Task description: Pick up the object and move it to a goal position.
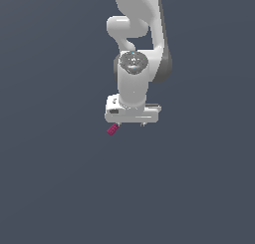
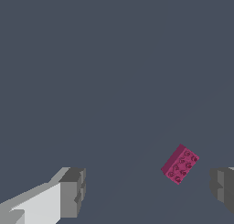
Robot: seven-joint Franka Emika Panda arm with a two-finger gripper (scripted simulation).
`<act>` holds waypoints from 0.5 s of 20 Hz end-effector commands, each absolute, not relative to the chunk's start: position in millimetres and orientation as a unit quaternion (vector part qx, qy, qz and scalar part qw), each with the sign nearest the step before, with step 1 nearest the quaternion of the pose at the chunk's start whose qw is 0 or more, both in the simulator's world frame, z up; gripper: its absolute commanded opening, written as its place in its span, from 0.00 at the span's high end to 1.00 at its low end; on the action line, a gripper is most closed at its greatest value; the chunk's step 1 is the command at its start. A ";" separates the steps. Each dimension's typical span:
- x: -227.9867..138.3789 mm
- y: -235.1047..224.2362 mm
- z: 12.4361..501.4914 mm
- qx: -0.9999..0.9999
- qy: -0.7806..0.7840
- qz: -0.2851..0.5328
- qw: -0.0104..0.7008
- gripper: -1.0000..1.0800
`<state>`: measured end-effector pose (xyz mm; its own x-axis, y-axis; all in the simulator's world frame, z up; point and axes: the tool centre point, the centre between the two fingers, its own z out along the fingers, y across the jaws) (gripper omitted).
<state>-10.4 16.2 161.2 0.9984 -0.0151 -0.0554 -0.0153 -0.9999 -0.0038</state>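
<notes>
The magenta block (image 2: 180, 164), studded and tilted, lies between the wide-spread gripper (image 2: 148, 191) fingers, seemingly untouched, toward three o'clock.

I can read no text, label, brand, number or sign in either view; the pink block (image 2: 180, 164) carries only small dark round marks on its top face, and the white arm shows no legible lettering

Plain dark slate-grey surface (image 1: 55, 188), uniform and unmarked, filling the whole background
</notes>
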 end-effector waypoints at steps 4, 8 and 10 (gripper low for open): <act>-8.2 9.9 165.0 -1.000 0.016 0.023 0.003 0.04; -1.5 -10.4 177.3 -0.999 0.043 0.010 0.006 0.04; -0.4 -13.9 179.6 -0.999 0.048 0.007 0.006 0.04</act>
<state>-1.5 -10.7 177.4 0.9961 -0.0864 -0.0196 -0.0866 -0.9962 -0.0104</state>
